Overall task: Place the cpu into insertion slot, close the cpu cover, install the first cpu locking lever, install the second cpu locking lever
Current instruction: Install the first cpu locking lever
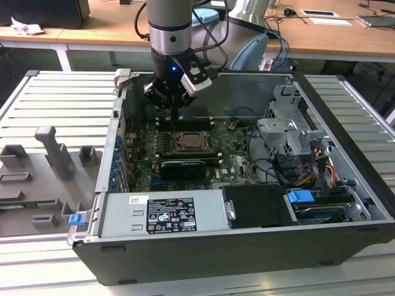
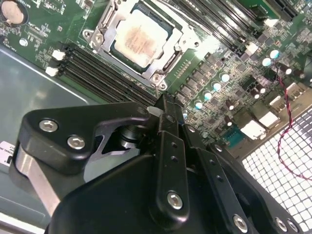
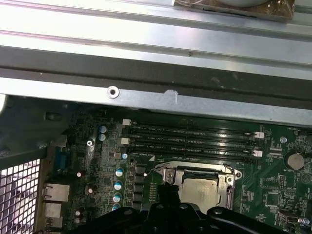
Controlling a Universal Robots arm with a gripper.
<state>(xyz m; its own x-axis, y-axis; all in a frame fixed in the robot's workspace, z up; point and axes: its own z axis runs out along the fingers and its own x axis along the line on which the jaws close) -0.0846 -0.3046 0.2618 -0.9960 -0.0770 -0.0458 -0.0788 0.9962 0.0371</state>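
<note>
Jaws of the gripper [image 2: 163, 105] look drawn together with nothing between them, hanging above the board just beside the socket. The cpu [image 2: 141, 39] is seated in the insertion slot [image 3: 168, 175], pale face up. The cpu cover [image 2: 108, 30] appears folded flat over it, the chip showing through its window. So the first two steps look done. Locking levers: cannot tell whether either is latched. Beyond lie the memory slots [image 3: 190, 139].
</note>
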